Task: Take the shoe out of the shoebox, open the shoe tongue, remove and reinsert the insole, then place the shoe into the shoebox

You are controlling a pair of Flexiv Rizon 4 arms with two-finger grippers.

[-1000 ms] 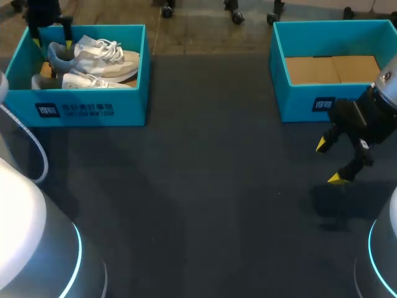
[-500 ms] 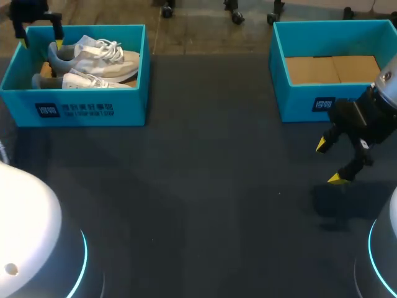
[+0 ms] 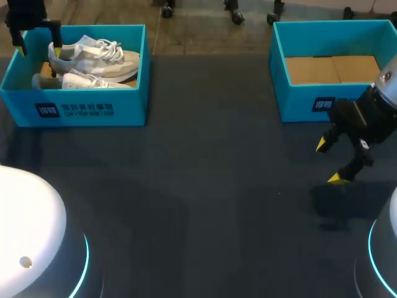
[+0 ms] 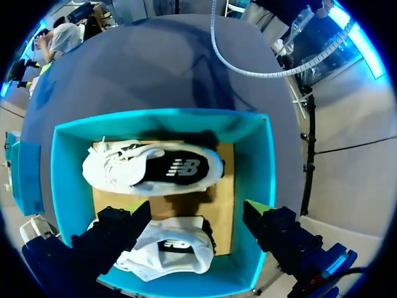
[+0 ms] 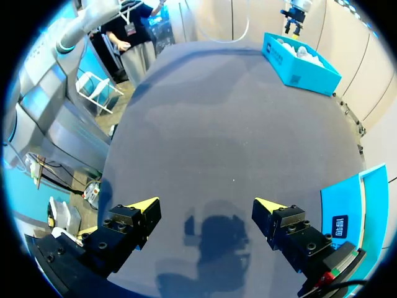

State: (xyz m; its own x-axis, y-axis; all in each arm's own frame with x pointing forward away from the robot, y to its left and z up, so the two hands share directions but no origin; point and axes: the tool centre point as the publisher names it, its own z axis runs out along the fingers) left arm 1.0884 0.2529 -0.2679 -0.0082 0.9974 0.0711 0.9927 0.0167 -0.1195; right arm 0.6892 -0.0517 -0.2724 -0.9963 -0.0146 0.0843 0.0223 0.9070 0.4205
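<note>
Shoe point(image 3: 93, 54): white and beige, white laces, grey heel, lying in far-left shoebox point(image 3: 74, 108). Left gripper point(image 3: 38, 48) above its far-left corner, jaws wide, empty; right gripper point(image 3: 330, 161) over table point(image 3: 205, 186) at right, jaws wide, empty.

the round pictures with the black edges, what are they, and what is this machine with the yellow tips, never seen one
It is a robot with two arms at a dark table. Each arm ends in a gripper: two fingers with yellow tips. The square picture comes from a camera above and behind the robot. The round ones come from cameras on the wrists, looking out along the fingers. The left gripper hangs open over a blue shoebox; its wrist camera looks down on one shoe ahead of the fingers and the other shoe below the gap between them. The right gripper is open above bare table, near a second blue box showing only its cardboard floor. Neither holds anything.
</note>
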